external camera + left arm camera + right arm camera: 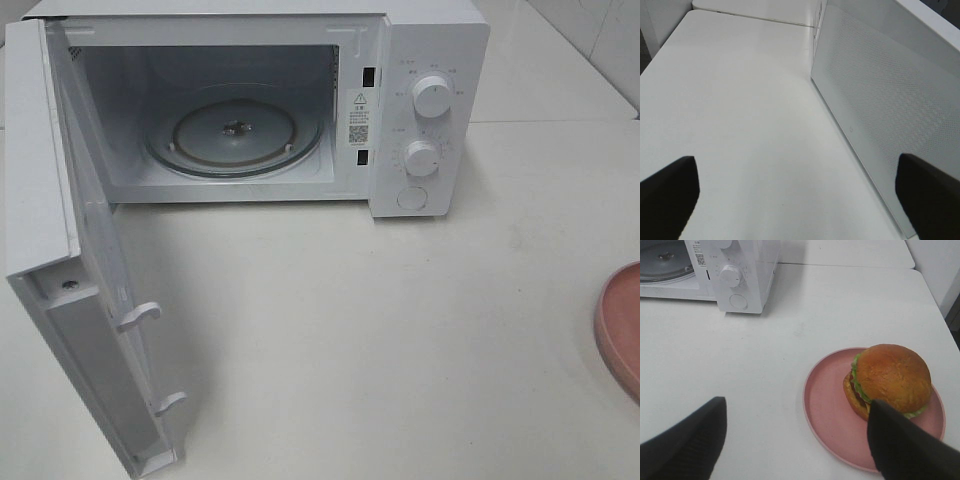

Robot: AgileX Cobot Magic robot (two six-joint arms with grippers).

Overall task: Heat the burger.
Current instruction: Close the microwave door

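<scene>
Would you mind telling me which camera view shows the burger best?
The right wrist view: the burger sits in full sight on the pink plate, bun, lettuce and patty visible. The exterior high view shows only the plate's edge at the frame border, no burger. The left wrist view shows just the table and the microwave door.

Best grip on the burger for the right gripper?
Probably across the bun's round sides, coming down from above. The burger stands upright on the pink plate, wide and tall; the open right gripper looks just wide enough.

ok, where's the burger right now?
In the right wrist view, the burger sits on the pink plate, on the table right of the open microwave.
</scene>
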